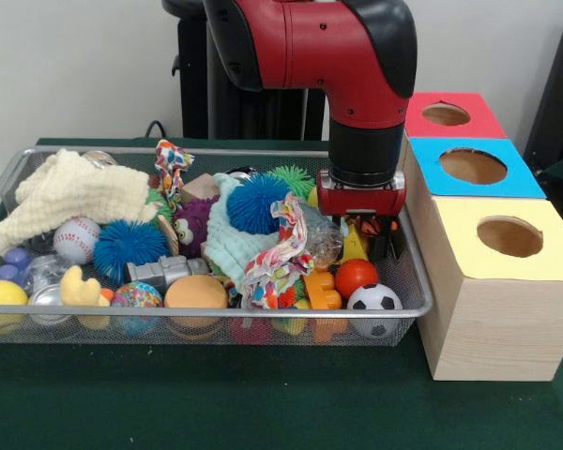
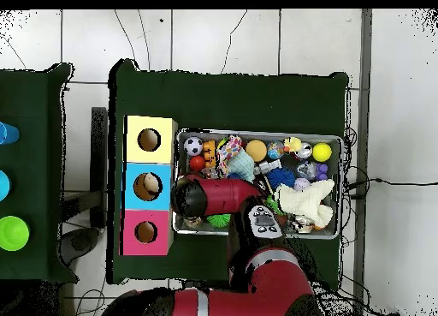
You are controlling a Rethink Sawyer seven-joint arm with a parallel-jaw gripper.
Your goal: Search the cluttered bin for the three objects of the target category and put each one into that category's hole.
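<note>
The wire mesh bin (image 1: 263, 313) is full of toys; it also shows in the overhead view (image 2: 257, 132). My gripper (image 1: 370, 232) is lowered into the bin's right end, next to the boxes. A small orange toy with black stripes (image 1: 373, 225) sits right under it; whether it is held is unclear. In the overhead view the arm (image 2: 210, 197) hides the gripper. A pale yellow duck (image 1: 79, 287) lies at the bin's front left, and a purple furry creature (image 1: 195, 227) near the middle. The blue-topped box's hole (image 1: 473, 166) is dark; from overhead this hole (image 2: 148, 186) shows something pale inside.
The red-topped box's hole (image 1: 446, 114) and the yellow-topped box's hole (image 1: 509, 237) flank the blue one. Blue spiky puffballs (image 1: 129, 246), a cream cloth (image 1: 70, 192), a patterned cloth (image 1: 277, 253), a soccer ball (image 1: 373, 300) and a red ball (image 1: 356, 275) crowd the bin.
</note>
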